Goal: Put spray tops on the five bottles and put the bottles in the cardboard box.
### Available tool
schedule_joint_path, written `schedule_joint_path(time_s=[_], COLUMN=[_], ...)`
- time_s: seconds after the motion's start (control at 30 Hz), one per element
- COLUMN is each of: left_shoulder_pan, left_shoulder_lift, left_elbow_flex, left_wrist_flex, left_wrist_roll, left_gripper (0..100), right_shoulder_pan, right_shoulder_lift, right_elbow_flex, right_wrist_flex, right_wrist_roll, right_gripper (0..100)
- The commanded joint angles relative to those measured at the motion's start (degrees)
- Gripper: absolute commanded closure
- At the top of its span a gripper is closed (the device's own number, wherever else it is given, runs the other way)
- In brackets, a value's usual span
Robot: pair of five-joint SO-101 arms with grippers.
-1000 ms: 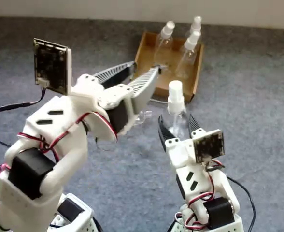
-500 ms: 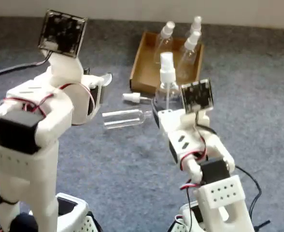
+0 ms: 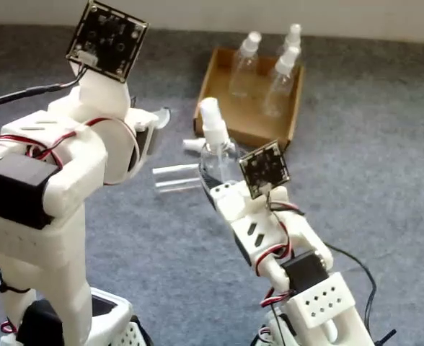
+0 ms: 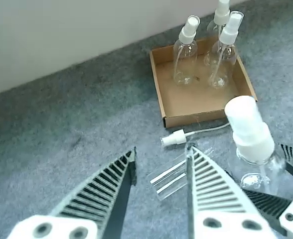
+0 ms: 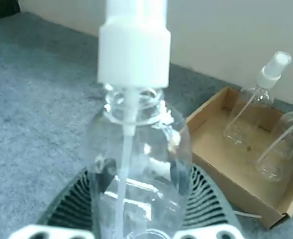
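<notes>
Clear plastic bottle (image 5: 136, 164), spray top fitted, stands upright, clamped in my right gripper (image 5: 141, 204); the right wrist view shows its dip tube. My left gripper (image 4: 161, 152) is partly open and holds nothing. Its wrist view shows an uncapped bottle (image 4: 169, 177) lying beneath it, a loose spray top (image 4: 174, 139) just beyond, and the cardboard box (image 4: 186, 102) farther ahead with three capped bottles (image 4: 184, 55).

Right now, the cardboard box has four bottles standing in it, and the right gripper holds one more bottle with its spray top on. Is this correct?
Not quite. The cardboard box has three bottles standing in it, not four, as the left wrist view shows. The rest is right: the right gripper holds one more bottle with its spray top on.
</notes>
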Motion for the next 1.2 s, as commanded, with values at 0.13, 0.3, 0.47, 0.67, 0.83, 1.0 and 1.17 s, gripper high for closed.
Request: schedule_joint_path(time_s=[0.13, 0.3, 0.47, 0.67, 0.83, 1.0, 1.17], left_shoulder_pan=[3.38, 6.73, 8.84, 6.46, 4.53, 7.25, 13.32], left_shoulder_lift=[0.92, 3.21, 6.2, 7.52, 7.87, 7.43, 7.43], left_elbow_flex=[-8.31, -6.64, -6.55, -6.73, -5.41, -3.3, -3.3], left_wrist_flex=[-0.53, -0.97, -3.16, -6.51, -6.59, -5.8, -1.14], left_wrist_roll=[-0.35, -0.35, -0.35, 0.26, 0.79, 0.79, 0.79], left_gripper=[84, 84, 84, 84, 84, 84, 84], right_shoulder_pan=[-0.66, -5.14, -5.67, -5.58, -5.58, -5.49, -4.0], right_shoulder_lift=[-1.27, -1.27, -1.36, -6.9, -11.38, -11.47, -11.47], right_elbow_flex=[-0.04, 0.13, -0.04, 0.13, 0.13, 0.13, 0.04], right_wrist_flex=[-1.45, -0.84, 1.63, 2.77, 5.05, 5.05, 5.05], right_wrist_roll=[0.53, 0.53, 0.62, 0.62, 0.62, 0.62, 0.62], right_gripper=[99.5, 99.5, 99.5, 99.5, 99.5, 99.5, 99.5])
